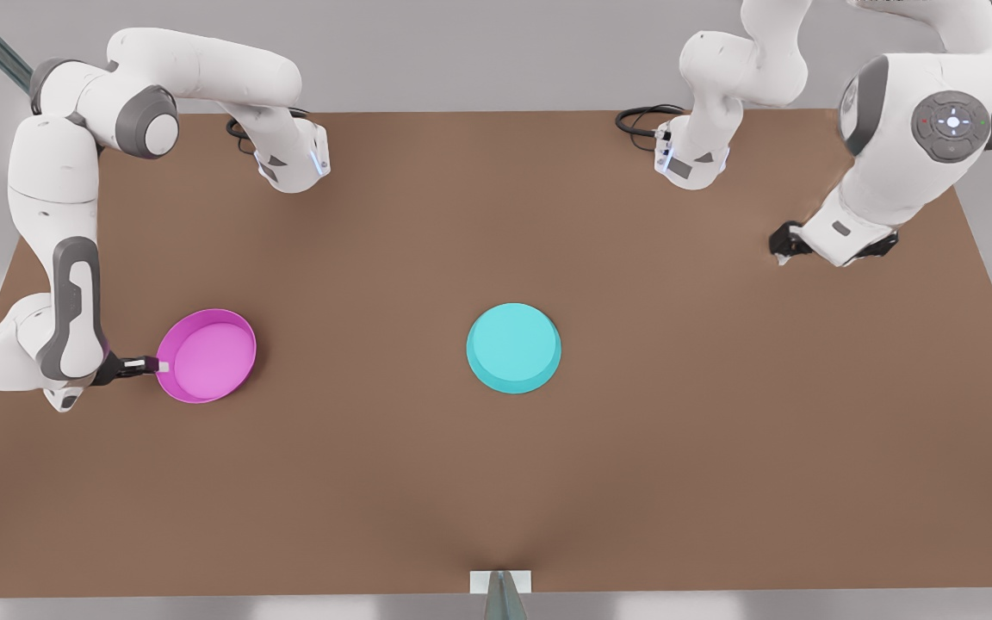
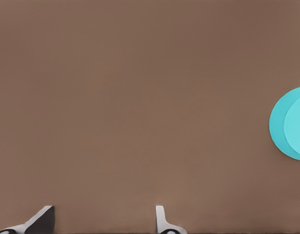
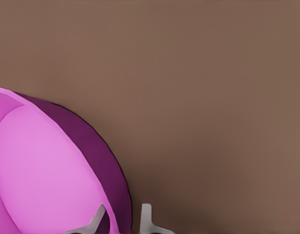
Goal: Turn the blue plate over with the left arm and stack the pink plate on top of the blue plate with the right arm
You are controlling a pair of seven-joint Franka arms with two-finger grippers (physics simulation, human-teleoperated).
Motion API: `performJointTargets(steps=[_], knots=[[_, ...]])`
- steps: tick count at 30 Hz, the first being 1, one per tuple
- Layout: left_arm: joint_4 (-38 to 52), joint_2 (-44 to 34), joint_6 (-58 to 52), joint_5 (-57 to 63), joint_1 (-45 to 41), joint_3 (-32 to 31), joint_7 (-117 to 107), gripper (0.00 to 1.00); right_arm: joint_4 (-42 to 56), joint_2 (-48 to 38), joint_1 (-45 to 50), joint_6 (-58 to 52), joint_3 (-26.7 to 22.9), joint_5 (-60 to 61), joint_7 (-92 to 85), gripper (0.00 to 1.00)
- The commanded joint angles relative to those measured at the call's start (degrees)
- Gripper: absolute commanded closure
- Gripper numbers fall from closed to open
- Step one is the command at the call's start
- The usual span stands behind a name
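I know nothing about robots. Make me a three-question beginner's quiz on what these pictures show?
1. True or false: the blue plate lies upside down, its flat base facing up.
2. Which gripper is at the pink plate? A) left gripper B) right gripper
3. Fill in: the right gripper's fingers straddle the pink plate's ____.

Key: 1 true; the plate widens towards the table. 2 B; the right wrist view shows pink, while the left gripper waits far from both plates. 3 rim.
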Motion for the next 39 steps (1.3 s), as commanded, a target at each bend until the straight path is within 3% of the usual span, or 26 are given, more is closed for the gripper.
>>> performJointTargets(steps=[1, 2, 3, 4, 7, 8, 11, 15, 32, 37, 39], knots=[[0.1, 0.1, 0.5, -5.9, -2.6, 0.4, 0.1, 0.0, 0.0, 0.0, 0.0, -0.1, 0.0, 0.0, -0.1, 0.64], [0.7, 0.4, 2.2, -5.1, -1.2, 0.4, 0.1, 0.0, 0.0, 0.0, 0.0, -0.1, 0.0, 0.0, -0.5, 0.65], [1.8, 1.3, 2.4, -5.9, 13.3, -12.4, 0.6, 0.0, 0.0, 0.0, 0.0, -0.1, 0.0, 0.0, -0.5, 0.66], [4.4, 2.7, 1.8, -6.2, 18.7, -17.0, 0.5, 0.0, -0.1, 0.0, 0.0, -0.1, 0.0, 0.0, -0.5, 0.66], [10.6, 11.4, -2.9, -8.0, 19.1, -16.9, 1.2, 0.0, 0.0, 0.6, -0.1, 0.0, 0.0, 0.0, -0.7, 0.66], [19.1, 15.9, -4.3, -8.1, 19.2, -17.7, 0.7, 0.0, 0.0, 0.8, -0.1, -0.1, 0.0, 0.1, -0.7, 0.66], [23.1, 17.6, -4.8, -8.3, 18.5, -17.2, 1.0, 0.0, 0.0, 0.8, 0.0, -0.1, 0.0, 0.1, -0.6, 0.7], [23.1, 18.1, -4.1, -8.7, 17.5, -17.7, 1.0, 0.0, 0.0, 0.8, 0.0, -0.2, 0.0, 0.1, -0.7, 0.78], [22.6, 17.8, -3.5, -8.2, 17.5, -17.4, 0.9, 0.0, 0.1, 0.1, 0.1, -1.1, 0.5, 0.3, -1.1, 0.79], [22.6, 17.9, -3.5, -8.2, 17.5, -17.4, 0.7, 0.0, 0.3, -3.9, 0.7, -7.2, 3.2, 0.4, 1.1, 0.79], [22.6, 17.9, -3.5, -8.1, 17.5, -17.5, 0.7, 0.0, 0.5, -4.8, 5.1, -10.3, 4.1, 2.8, 7.5, 0.79]])
